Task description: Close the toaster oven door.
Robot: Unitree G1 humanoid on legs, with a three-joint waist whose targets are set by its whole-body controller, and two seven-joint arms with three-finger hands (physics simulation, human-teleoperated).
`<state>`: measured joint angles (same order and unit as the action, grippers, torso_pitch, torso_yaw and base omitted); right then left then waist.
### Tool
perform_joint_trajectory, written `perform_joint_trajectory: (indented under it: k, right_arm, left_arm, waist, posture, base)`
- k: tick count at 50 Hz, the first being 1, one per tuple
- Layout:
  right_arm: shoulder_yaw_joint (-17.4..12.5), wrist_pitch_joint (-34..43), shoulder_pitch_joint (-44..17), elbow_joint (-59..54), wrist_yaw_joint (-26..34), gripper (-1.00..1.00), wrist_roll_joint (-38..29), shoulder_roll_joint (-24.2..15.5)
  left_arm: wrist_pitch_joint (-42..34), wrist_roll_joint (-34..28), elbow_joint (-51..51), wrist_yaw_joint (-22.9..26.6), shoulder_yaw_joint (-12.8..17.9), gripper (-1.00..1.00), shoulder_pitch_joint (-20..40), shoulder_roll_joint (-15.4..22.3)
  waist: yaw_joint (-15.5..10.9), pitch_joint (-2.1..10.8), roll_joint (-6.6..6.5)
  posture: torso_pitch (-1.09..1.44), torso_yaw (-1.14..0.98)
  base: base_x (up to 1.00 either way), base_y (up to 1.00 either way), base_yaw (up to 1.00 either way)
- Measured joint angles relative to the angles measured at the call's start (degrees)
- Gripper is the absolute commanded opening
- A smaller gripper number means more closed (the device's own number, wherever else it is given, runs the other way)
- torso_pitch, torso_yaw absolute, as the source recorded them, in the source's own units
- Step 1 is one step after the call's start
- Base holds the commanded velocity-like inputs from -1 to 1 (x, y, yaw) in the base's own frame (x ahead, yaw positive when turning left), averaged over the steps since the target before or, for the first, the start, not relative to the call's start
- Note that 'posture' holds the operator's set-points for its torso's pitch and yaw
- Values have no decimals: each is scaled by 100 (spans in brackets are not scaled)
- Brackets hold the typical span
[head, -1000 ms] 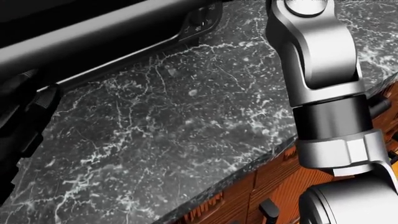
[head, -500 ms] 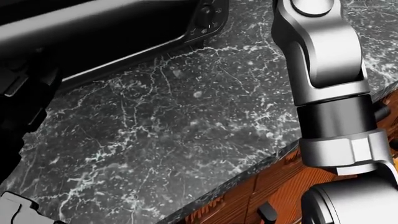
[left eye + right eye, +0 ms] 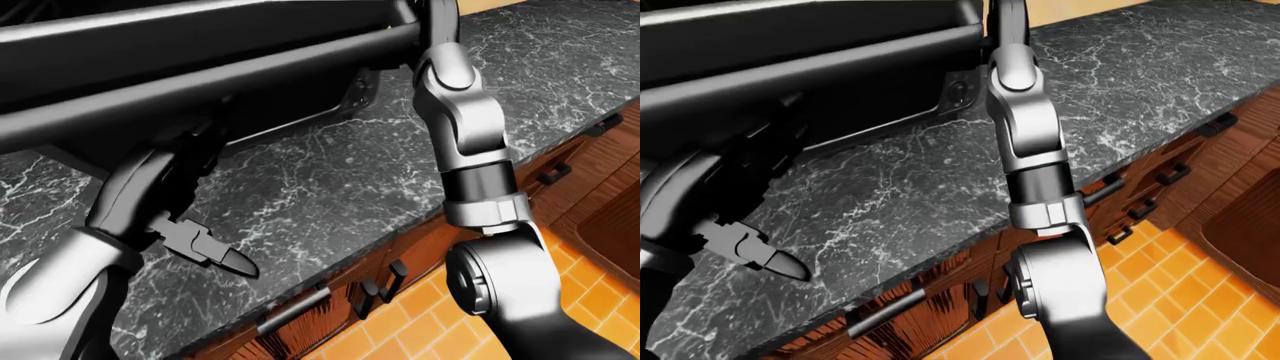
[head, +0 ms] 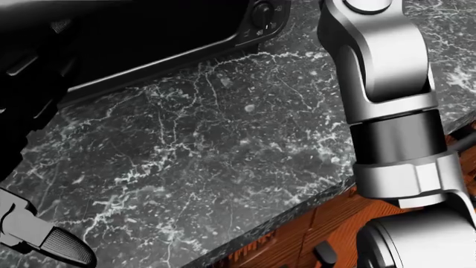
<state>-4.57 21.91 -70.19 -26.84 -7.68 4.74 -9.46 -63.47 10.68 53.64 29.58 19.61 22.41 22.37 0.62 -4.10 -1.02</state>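
Observation:
The black toaster oven (image 3: 290, 105) stands on the dark marble counter (image 3: 330, 187) at the upper left of the left-eye view. Its door is partly raised, and the door's grey handle bar (image 3: 200, 82) runs across the top. Its knobs (image 4: 261, 12) show at the top of the head view. My left hand (image 3: 190, 217) reaches up under the door, open, with one finger (image 3: 228, 260) sticking out over the counter; the other fingers are lost in the dark under the door. My right arm (image 3: 465, 127) rises by the oven's right end, and its hand is cut off by the top edge.
The counter's edge runs diagonally from lower left to upper right. Below it are wooden cabinet drawers with dark handles (image 3: 295, 309) and an orange tiled floor (image 3: 430, 315). My right forearm fills the right side of the head view.
The door's grey bar has risen towards the top left corner of the head view. The knobs have shifted a little right, so the camera has moved slightly. My left hand's finger has come into the lower left.

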Motion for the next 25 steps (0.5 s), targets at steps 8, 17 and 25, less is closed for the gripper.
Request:
perform_joint_trajectory:
  k: [8, 17, 25]
  right_arm:
    - [16, -43, 34, -5, -21, 100, -16, 7]
    - [37, 39, 123, -148, -10, 100, -208, 17]
    - [21, 5, 102, -104, -9, 100, -215, 14]
  left_arm:
    - [-113, 255, -168, -137, -51, 100, 234, 156]
    - [-186, 505, -442, -285, -53, 100, 521, 438]
    - [-259, 673, -610, -425, -121, 100, 717, 583]
  waist:
    - [-36, -10, 31]
    - [-58, -51, 30]
    - [-78, -77, 40]
  posture:
    - [0, 0]
    - [0, 0]
    - [0, 0]
  base:
    - [0, 0, 0]
    - [0, 0, 0]
    - [0, 0, 0]
